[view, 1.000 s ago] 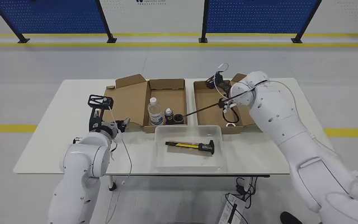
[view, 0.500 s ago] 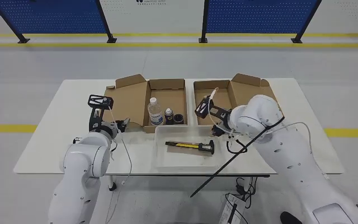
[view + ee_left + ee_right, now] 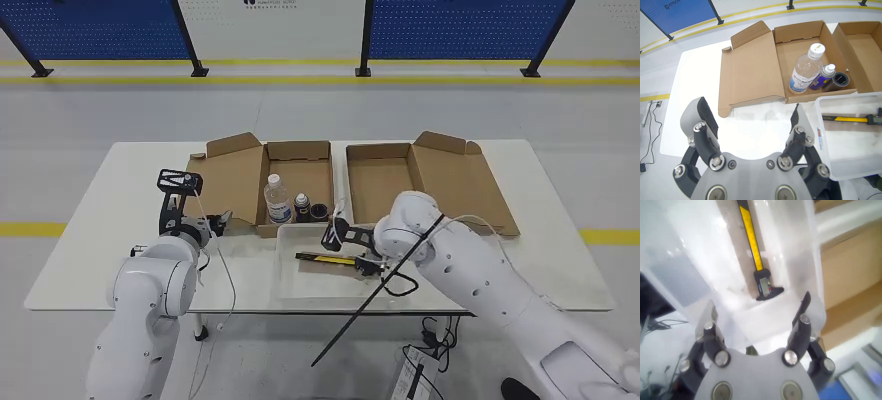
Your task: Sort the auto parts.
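Yellow-scaled caliper (image 3: pixel 755 256) lies in the clear tub (image 3: pixel 283 270) on your bench (image 3: pixel 110 230). The right gripper (image 3: pixel 758 302) hangs above its head, jaws spread, empty. Pick in hand: next, lower and clamp the beam. The left gripper (image 3: pixel 749 106) idles, jaws released.

Ahead of the right claw (image 3: pixel 759 299), the caliper's (image 3: pixel 751 241) far end is cut off at the wrist view's edge.

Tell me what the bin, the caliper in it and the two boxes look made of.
Bin: translucent white plastic, glossy, with glare on its walls. Caliper: probably metal beam with a yellow printed scale; black slider looks plastic. Box holding the clear bottle and box beside it: matte brown cardboard, likely corrugated, folded flaps.
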Controlling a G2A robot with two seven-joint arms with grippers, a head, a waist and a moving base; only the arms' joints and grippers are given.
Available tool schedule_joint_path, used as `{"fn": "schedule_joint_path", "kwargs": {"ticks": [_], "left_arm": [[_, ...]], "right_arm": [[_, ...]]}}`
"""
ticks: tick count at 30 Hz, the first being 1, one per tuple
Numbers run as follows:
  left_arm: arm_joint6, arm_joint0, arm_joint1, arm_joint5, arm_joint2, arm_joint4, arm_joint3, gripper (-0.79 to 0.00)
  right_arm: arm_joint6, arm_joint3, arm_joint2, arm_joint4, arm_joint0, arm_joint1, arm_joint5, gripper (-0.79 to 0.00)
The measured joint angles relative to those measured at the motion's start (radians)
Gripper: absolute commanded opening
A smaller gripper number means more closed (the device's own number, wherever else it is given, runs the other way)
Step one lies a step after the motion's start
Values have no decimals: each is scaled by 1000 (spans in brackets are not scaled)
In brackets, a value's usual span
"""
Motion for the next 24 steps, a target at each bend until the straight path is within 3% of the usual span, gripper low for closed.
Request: {"fn": "schedule_joint_path", "kwargs": {"ticks": [8,24], "left_arm": [[0,0,0,0,0,0,0,0],[0,0,0,0,0,0,0,0]], "right_arm": [[-11,111,-69,31,47,-35,-8,-89],[-62,281,-129,49,83,-90,-25,-231]]}}
